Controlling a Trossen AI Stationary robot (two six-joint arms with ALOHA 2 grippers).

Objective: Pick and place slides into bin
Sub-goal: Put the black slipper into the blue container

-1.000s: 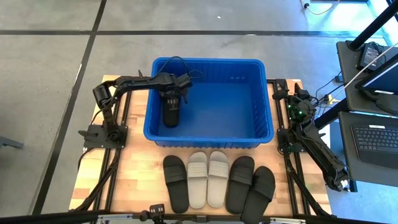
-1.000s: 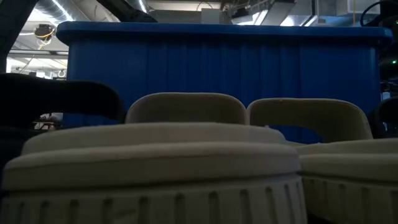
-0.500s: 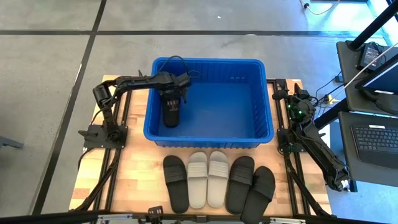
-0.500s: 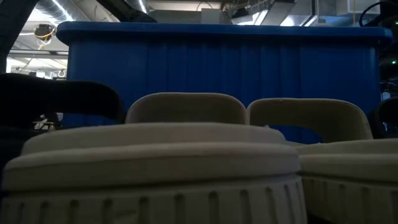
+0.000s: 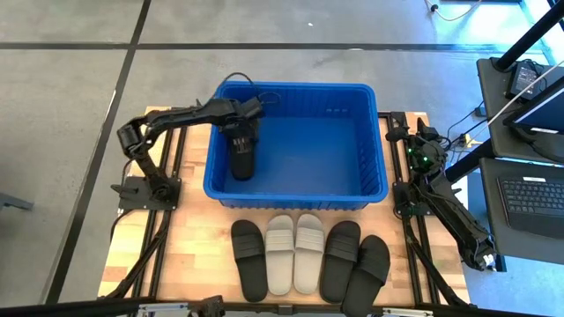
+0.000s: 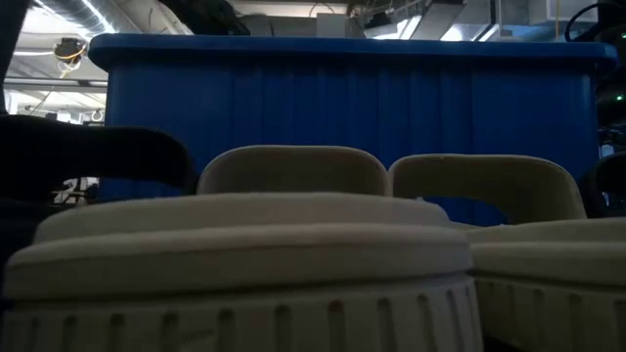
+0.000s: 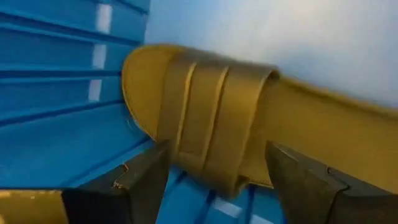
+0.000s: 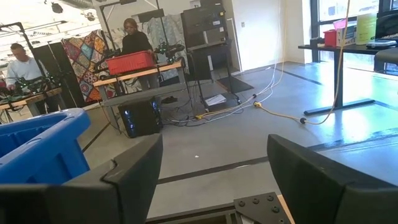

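Note:
One black slide (image 5: 243, 164) lies flat on the floor of the blue bin (image 5: 300, 201), beside its left wall. My left gripper (image 5: 241, 139) hangs open just above that slide's far end; in the left wrist view its fingers (image 7: 146, 174) stand clear on either side of the strap (image 7: 205, 106). Five more slides lie in a row on the table in front of the bin: a black one (image 5: 249, 258), two light grey ones (image 5: 280, 254) (image 5: 308, 251), and two black ones (image 5: 339, 260) (image 5: 368, 271). My right gripper (image 8: 214, 162) waits open at the table's right edge.
The bin's tall ribbed walls (image 7: 56, 93) stand close beside my left gripper. In the low view the grey slides (image 6: 293, 244) fill the foreground in front of the bin (image 6: 352, 88). Desks with a laptop (image 5: 533, 198) stand right of the table, and people sit beyond it (image 8: 134, 34).
My left gripper has risen off the black slide inside the bin and drawn slightly toward the bin's far left corner, its arm folding back. The slide stays lying where it was on the bin floor.

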